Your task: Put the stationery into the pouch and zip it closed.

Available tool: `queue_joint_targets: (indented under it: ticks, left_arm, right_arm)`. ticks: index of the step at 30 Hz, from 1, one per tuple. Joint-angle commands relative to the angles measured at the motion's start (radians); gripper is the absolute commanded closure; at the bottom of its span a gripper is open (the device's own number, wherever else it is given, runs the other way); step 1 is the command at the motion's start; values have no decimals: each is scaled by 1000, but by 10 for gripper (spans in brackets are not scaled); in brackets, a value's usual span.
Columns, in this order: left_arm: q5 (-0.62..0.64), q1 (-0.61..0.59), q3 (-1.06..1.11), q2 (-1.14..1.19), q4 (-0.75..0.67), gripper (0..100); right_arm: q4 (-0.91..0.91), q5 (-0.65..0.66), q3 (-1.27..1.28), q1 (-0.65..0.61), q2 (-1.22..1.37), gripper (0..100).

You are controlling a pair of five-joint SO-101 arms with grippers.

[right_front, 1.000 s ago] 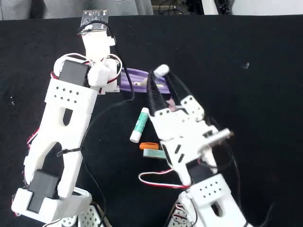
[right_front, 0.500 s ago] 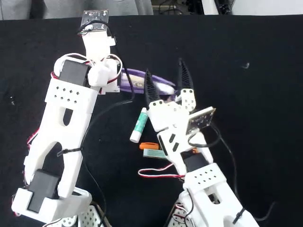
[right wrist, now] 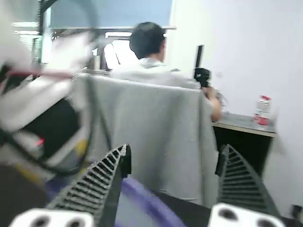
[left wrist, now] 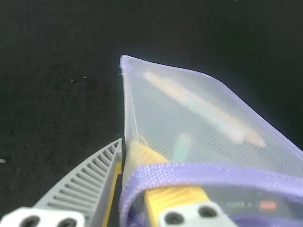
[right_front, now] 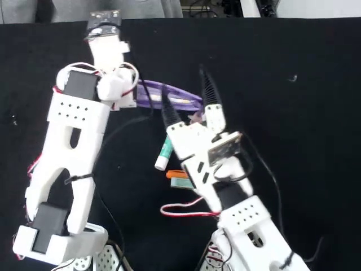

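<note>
**Left arm.** In the high view the arm extends from the near edge of the black table (right_front: pixel 304 141) toward its far side, with the wrist bent down over one end of the pouch (right_front: pixel 172 100). The left gripper (right_front: pixel 134 95) is clamped on the pouch. In the left wrist view the left gripper (left wrist: pixel 127 147) has its grey ribbed finger (left wrist: pixel 87 187) outside the mesh wall and its yellow-faced finger on the other side of that wall, with the purple zip band crossing just in front.

**Right arm.** The arm rises from the near edge and leans toward the pouch, wrist rolled so that the camera board faces sideways. The right gripper (right_front: pixel 183 84) is spread wide, with one black finger (right_front: pixel 169 113) across the middle of the pouch and the other just past its right end. It holds nothing. In the right wrist view the right gripper (right wrist: pixel 176 150) shows both fingers well apart, with a purple edge of the pouch (right wrist: pixel 142 201) low between them.

**Pouch.** The pouch (left wrist: pixel 199 127) is a translucent mesh pouch with purple trim. It lies between the two arms and is held by the left arm at one end. A long pencil (left wrist: pixel 203 109) shows through the mesh.

**Loose stationery – on the table, outside the pouch.**
- The glue stick (right_front: pixel 164 153), green and white, lies beside the right arm's wrist.
- The orange piece (right_front: pixel 175 174) and the pale green piece (right_front: pixel 180 183) lie nearer the table's near edge than the stick, close together and partly covered by the right arm.
</note>
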Motion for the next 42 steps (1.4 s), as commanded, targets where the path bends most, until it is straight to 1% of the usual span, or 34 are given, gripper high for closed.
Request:
queue_joint_targets:
  ticks: [1,6,10,13,16,19,24,27,31,34,37,39,42]
  left_arm:
    - [3,-79,-41,-12,-20,971]
    - [2,-174,-53,-12,-23,971]
    - [2,-242,-70,-12,-23,971]
    - [2,-277,-81,-12,-23,971]
    - [2,-302,-85,-9,-37,971]
    - [3,-343,-81,-3,-61,971]
    - [3,-438,-90,-3,-87,971]
    - [5,-481,-88,-5,-114,971]
    - [8,-512,-90,-3,-123,971]
    - [8,-512,-90,-3,-123,971]
    - [8,-507,-85,-3,-123,971]
    - [8,-506,-85,-3,-123,971]
    - [8,-506,-85,-3,-123,971]
  right_arm:
    - [371,8,-193,71,-145,723]
    - [895,28,-507,100,-285,723]
    - [1218,127,-768,92,-278,723]
    - [1396,170,-909,92,-213,723]
    - [1562,259,-1001,92,-105,723]
    - [1706,351,-1052,92,22,723]
    - [1898,509,-1056,94,168,723]
    - [1947,600,-1012,98,188,723]
    - [1929,697,-809,100,191,723]
    - [1815,761,-584,110,189,723]
    - [1660,859,-384,160,194,723]
    - [1582,942,-294,210,196,723]
    - [1524,1043,-226,293,197,723]
